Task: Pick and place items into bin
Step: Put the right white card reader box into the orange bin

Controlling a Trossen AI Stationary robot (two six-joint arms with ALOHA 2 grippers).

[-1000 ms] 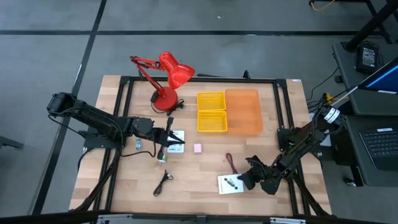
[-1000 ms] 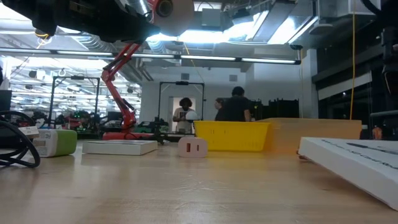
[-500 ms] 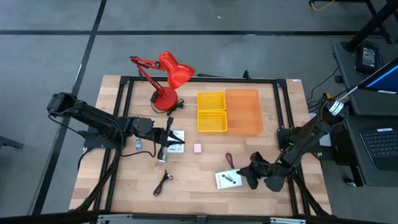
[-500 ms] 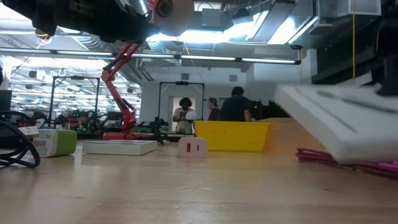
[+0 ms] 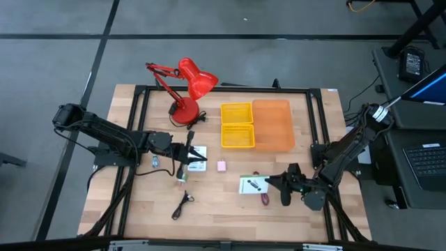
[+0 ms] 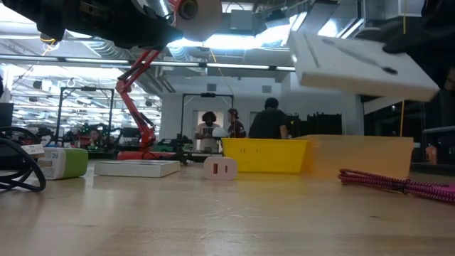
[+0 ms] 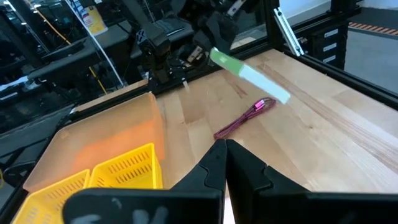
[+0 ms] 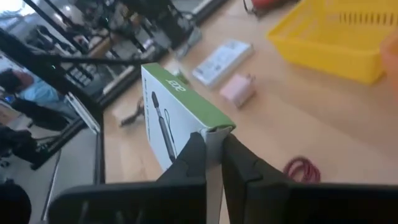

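My right gripper (image 5: 274,183) is shut on a white printed flat packet with a green side (image 5: 252,185), held in the air over the table's near right part; the packet also shows in the low view (image 6: 362,60). A maroon cord (image 5: 264,198) lies on the table under it. My left gripper (image 5: 189,156) is shut and empty, hovering over another white packet (image 5: 198,155) at the left. A tiny pink block (image 5: 221,166), a small green piece (image 5: 181,178) and a black cord (image 5: 183,203) lie on the wood. My right gripper pinches the packet's narrow end edge (image 8: 213,132) between its two fingers. The fingers come roughly level from the table's right side. The packet is lifted clear of the table and sits tilted, sticking out from the fingers toward the table's left.
A yellow bin (image 5: 237,125) and an orange bin (image 5: 273,124) stand side by side at the far middle. A red desk lamp (image 5: 188,87) stands at the far left. People stand in the room beyond the table (image 6: 270,117).
My right gripper has risen and gone toward the table's far edge with the white packet. The packet, whose end was on the table a second ago, is now lifted clear, and the maroon cord beneath it is uncovered.
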